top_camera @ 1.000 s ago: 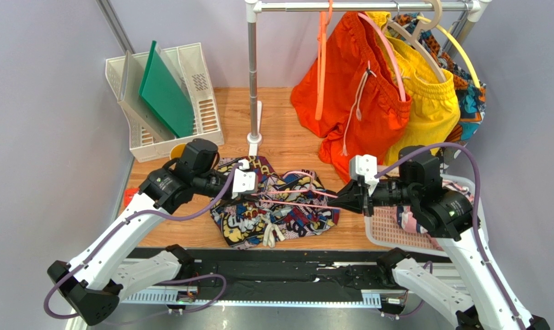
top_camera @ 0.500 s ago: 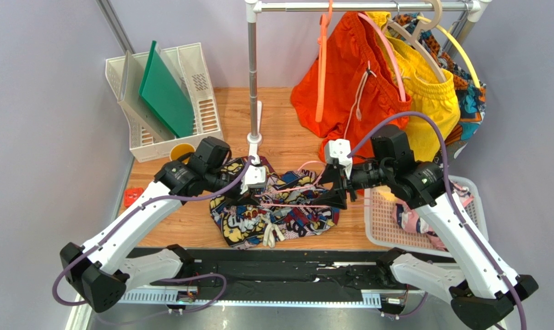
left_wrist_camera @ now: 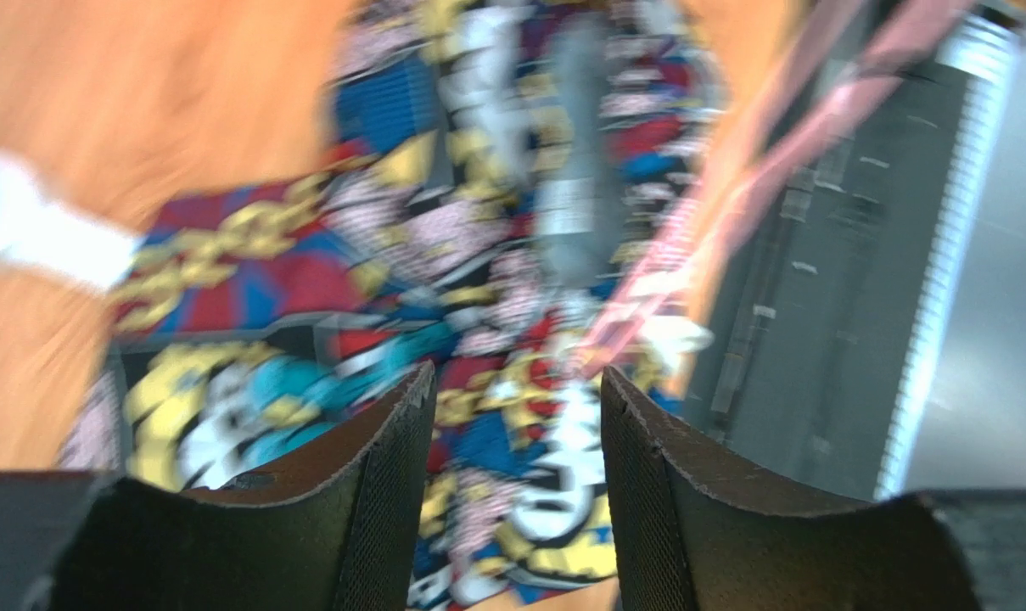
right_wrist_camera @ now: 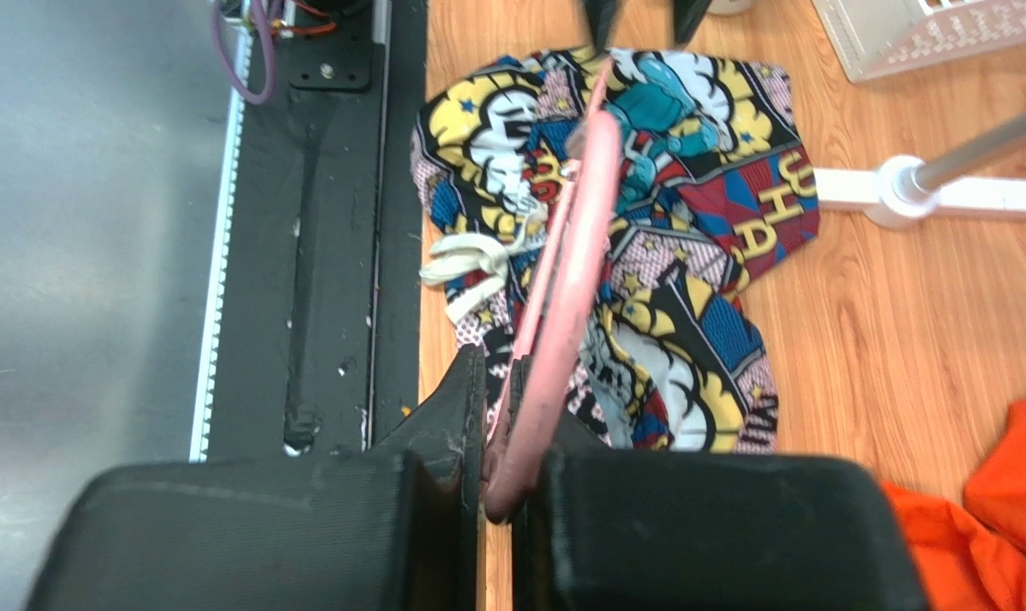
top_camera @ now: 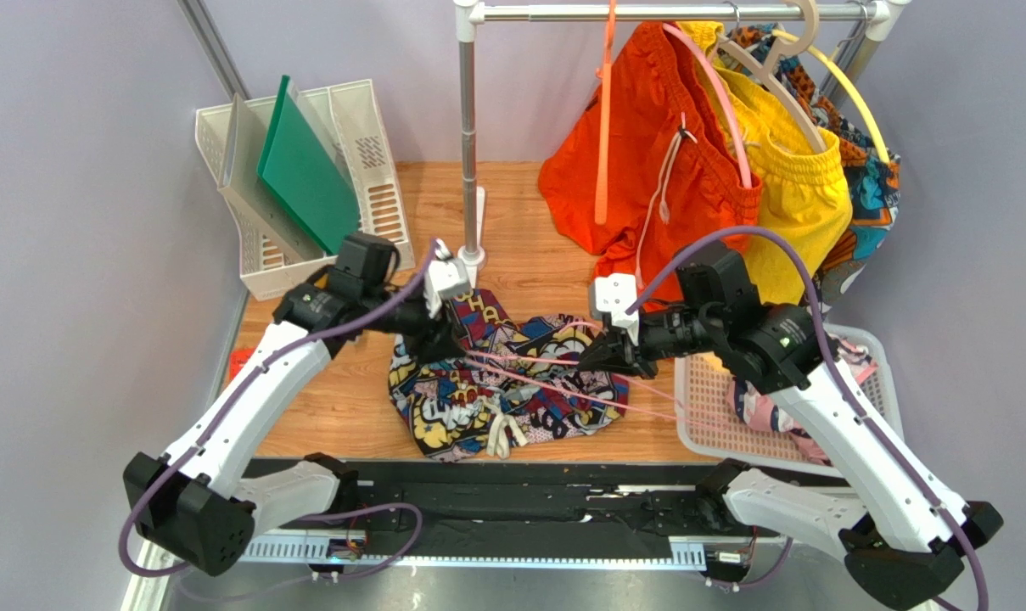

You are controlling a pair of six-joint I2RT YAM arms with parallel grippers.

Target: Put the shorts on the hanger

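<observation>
**A:** Shorts (top_camera: 505, 382), where do they lie?

**B:** They lie crumpled on the table (top_camera: 531, 242), between the two grippers and lower than both. The white drawstring (right_wrist_camera: 460, 261) hangs out at the edge that is nearest to the arm bases.

**A:** And the hanger (right_wrist_camera: 569, 267)?

**B:** The right gripper (right_wrist_camera: 499, 382) pinches it. The jaws are pressed together on the pink hanger at its middle, by the hook. From there one half of the hanger reaches away from this gripper, over the print, toward the left gripper (left_wrist_camera: 511, 382).

**A:** Does the hanger touch the shorts?

**B:** I cannot tell. It is over them, that is all I can say.

**A:** What about the left gripper?

**B:** Its jaws stand apart and nothing is between them. It hovers above the far side of the shorts, seen from the right gripper. In its own view the cloth is well below the fingertips. The pink hanger shows to the upper right of the fingers, but very blurred.

**A:** Is the left one touching the hanger?

**B:** It is close to the far end of the hanger, but not closed on it.
</observation>
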